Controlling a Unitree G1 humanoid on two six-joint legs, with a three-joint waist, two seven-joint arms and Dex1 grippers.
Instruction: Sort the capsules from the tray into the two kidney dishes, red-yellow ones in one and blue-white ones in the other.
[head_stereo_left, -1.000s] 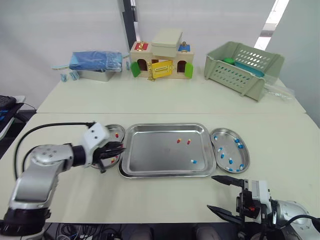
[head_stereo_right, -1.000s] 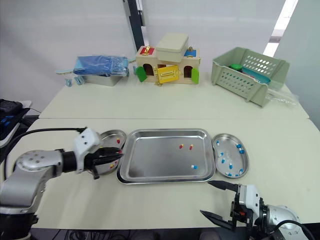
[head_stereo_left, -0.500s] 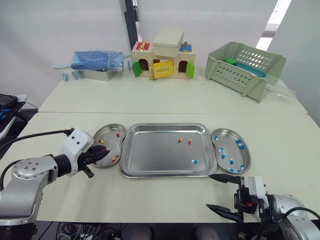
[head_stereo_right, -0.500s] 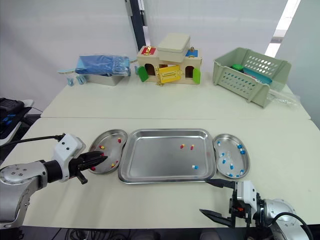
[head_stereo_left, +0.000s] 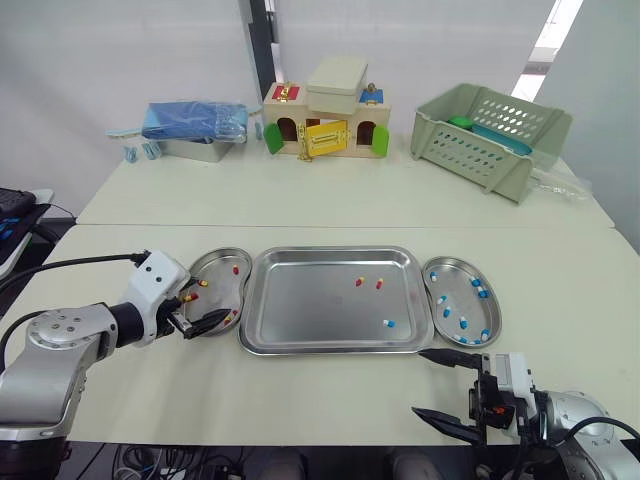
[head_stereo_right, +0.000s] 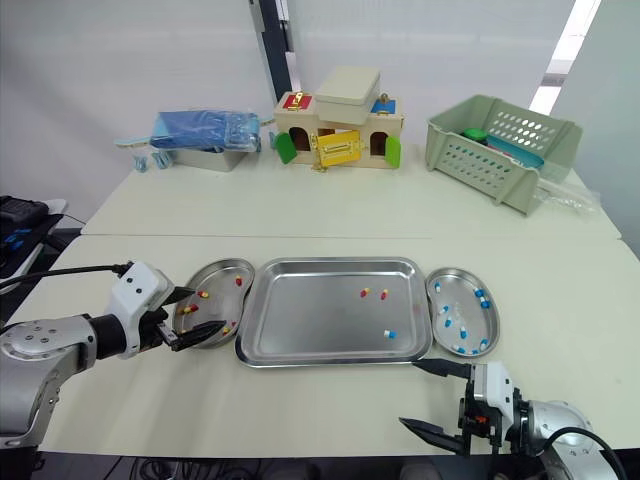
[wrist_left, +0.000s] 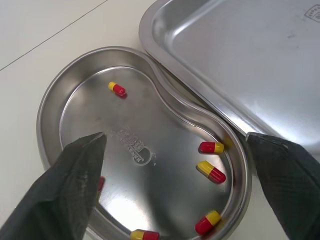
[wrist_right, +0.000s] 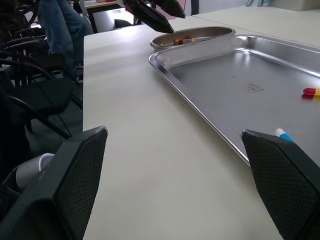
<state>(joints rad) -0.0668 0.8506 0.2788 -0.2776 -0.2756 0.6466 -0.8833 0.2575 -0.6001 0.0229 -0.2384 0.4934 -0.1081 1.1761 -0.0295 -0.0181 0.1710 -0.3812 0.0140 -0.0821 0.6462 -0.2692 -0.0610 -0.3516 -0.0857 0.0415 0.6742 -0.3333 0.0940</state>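
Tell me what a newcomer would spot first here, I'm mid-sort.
The steel tray in the middle holds just three capsules: two red-yellow capsules and one blue-white capsule. Kidney dishes flank it: the left dish has red-yellow ones with the open left claw over it, the right dish blue-white ones. The right claw hangs open at the near edge of the table.

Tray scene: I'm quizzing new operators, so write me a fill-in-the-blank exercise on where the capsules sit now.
The tray holds ___ capsules.
The tray's capsule nearest the robot is coloured ___.
The left kidney dish holds only ___ capsules.
The left gripper, over that dish, is ___.
Missing words: three; blue-white; red-yellow; open.
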